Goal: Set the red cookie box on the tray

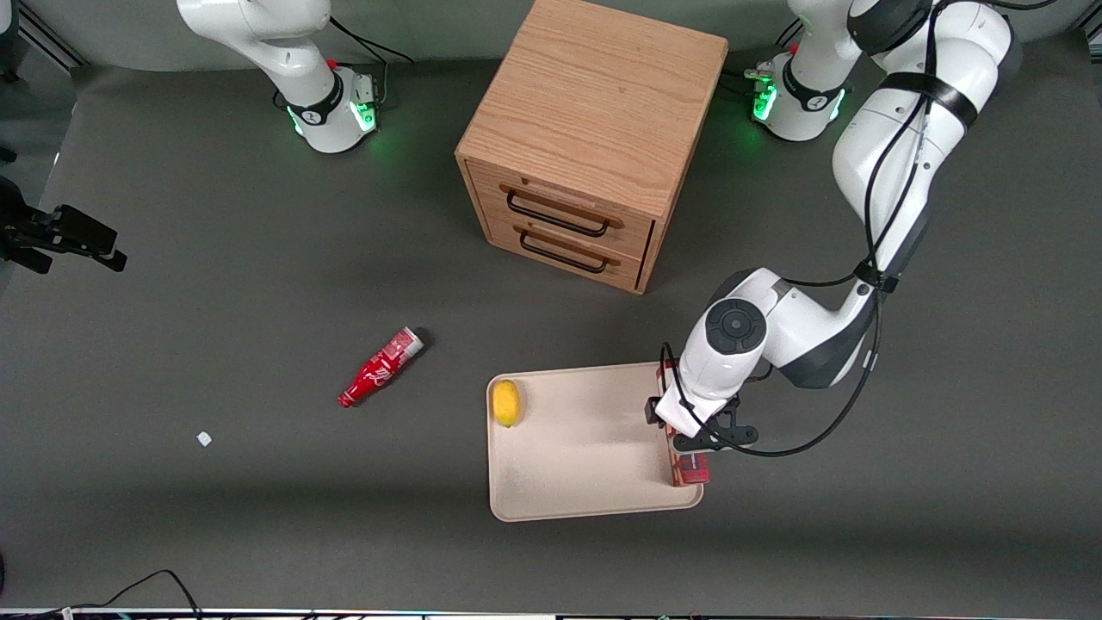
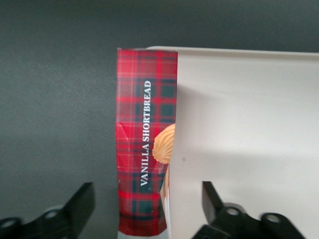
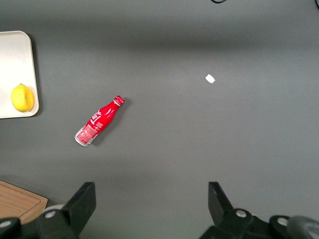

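The red cookie box (image 2: 144,139), tartan with "VANILLA SHORTBREAD" lettering, lies lengthwise along the edge of the beige tray (image 2: 249,124) that faces the working arm's end of the table. In the front view the arm hides most of the box (image 1: 691,470); only its ends show at the tray (image 1: 585,448) rim. My gripper (image 1: 702,439) hangs directly above the box. It (image 2: 146,194) is open, with the black fingers (image 2: 82,204) wide apart on either side and a gap to the carton on both sides. I cannot tell whether the box rests inside the rim or on it.
A yellow lemon (image 1: 506,402) lies on the tray near the edge toward the parked arm. On the table, toward the parked arm's end, lie a red soda bottle (image 1: 380,368) and a small white scrap (image 1: 204,438). A wooden two-drawer cabinet (image 1: 594,129) stands farther from the front camera.
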`<control>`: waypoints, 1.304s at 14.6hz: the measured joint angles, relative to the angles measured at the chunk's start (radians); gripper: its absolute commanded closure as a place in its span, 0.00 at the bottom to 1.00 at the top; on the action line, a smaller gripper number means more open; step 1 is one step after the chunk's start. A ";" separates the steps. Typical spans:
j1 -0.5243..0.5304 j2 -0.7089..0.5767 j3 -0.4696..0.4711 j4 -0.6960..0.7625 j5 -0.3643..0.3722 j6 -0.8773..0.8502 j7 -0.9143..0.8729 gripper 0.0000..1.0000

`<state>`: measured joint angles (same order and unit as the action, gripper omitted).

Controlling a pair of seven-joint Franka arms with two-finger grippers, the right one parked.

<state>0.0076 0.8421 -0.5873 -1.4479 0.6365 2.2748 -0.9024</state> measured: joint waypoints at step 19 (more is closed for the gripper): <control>0.012 -0.886 0.509 -0.059 -0.647 -0.983 0.872 0.00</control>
<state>0.0200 -0.0441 -0.0778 -1.5073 -0.0110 1.2923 -0.0306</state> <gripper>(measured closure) 0.000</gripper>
